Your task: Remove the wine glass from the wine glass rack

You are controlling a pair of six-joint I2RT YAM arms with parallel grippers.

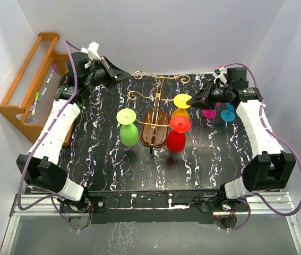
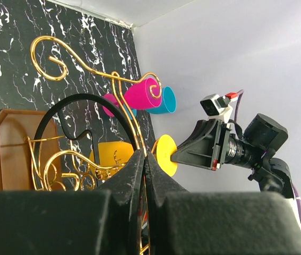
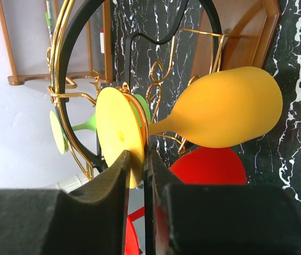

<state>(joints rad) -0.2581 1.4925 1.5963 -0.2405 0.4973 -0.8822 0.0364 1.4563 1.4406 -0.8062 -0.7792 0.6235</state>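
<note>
Seen from above, one wine glass rack (image 1: 154,130) stands among five glasses: green glass (image 1: 127,130) left of it, red glass (image 1: 177,139) and yellow wine glass (image 1: 182,101) just right, magenta glass (image 1: 209,112) and blue glass (image 1: 228,114) farther right. My left gripper (image 1: 126,76) and right gripper (image 1: 192,101) flank it.

Left wrist: my fingers (image 2: 131,170) are shut on nothing, short of the rack's gold wire.

Right wrist: my fingers (image 3: 122,175) clamp the yellow glass's flat foot. The glass, opaque, round-bowled and thin-stemmed, hangs upside down on the rack.
</note>
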